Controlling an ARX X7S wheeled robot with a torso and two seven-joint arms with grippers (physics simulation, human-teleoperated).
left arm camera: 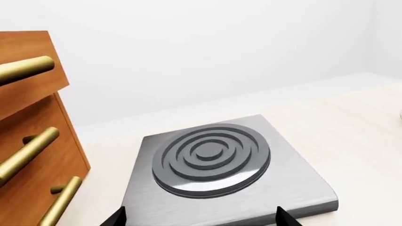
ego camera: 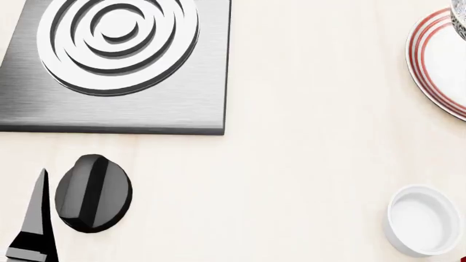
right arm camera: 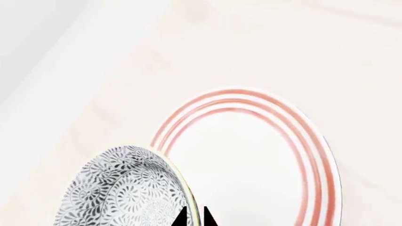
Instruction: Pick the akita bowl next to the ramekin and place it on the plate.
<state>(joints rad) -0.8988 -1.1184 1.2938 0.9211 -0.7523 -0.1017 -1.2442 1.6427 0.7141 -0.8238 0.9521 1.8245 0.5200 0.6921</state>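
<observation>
Bowl hangs from my right gripper, whose 2 fingertips pinch its rim, one inside and one outside, so it can be carried without tipping. It sits over the far edge of the plate, partly overlapping the red rings, not yet centred. I judge it needs moving further over the plate's middle before letting go. Ramekin stands alone, well apart from the plate. My left gripper idles spread by the burner.
</observation>
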